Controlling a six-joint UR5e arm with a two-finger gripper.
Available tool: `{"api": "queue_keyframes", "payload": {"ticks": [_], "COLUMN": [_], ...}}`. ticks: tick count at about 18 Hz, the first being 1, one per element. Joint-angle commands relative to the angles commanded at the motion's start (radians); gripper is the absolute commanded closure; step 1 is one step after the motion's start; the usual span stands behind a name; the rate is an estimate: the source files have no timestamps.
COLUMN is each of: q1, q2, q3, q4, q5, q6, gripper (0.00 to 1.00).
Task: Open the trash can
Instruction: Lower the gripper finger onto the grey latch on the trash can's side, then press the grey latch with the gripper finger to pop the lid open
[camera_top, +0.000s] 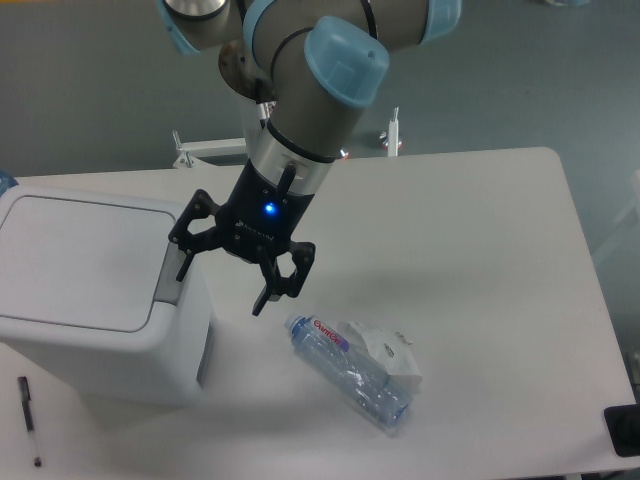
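Bin (85, 290) sits at the left end of the table (470, 230), lid (80, 260) flat and fully shut. Grey tab (172, 272) on the lid's right edge looks unpressed. Nothing of the task done yet, as far as I can see

Gripper (222, 275) hangs just right of the bin, fingers spread wide and empty. Left finger (184, 262) is at or just over the tab; contact cannot be told from this view. Right finger points down over bare table

Judged stage: approach, lined up on the tab. Left to do: press the tab, lid to spring or be lifted up

Elsewhere: bottle (348, 372) lying on its side with a crumpled wrapper (385, 350) right of the gripper, well apart from the bin. Pen (29, 420) on the table in front of the bin. Neither is in the way
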Motion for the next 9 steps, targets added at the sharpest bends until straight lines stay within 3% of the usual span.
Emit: {"api": "queue_keyframes", "payload": {"ticks": [9], "q1": [-0.005], "q2": [0.002], "q3": [-0.017], "q4": [0.003], "q5": [0.002], "q6": [0.005], "gripper": [0.00]}}
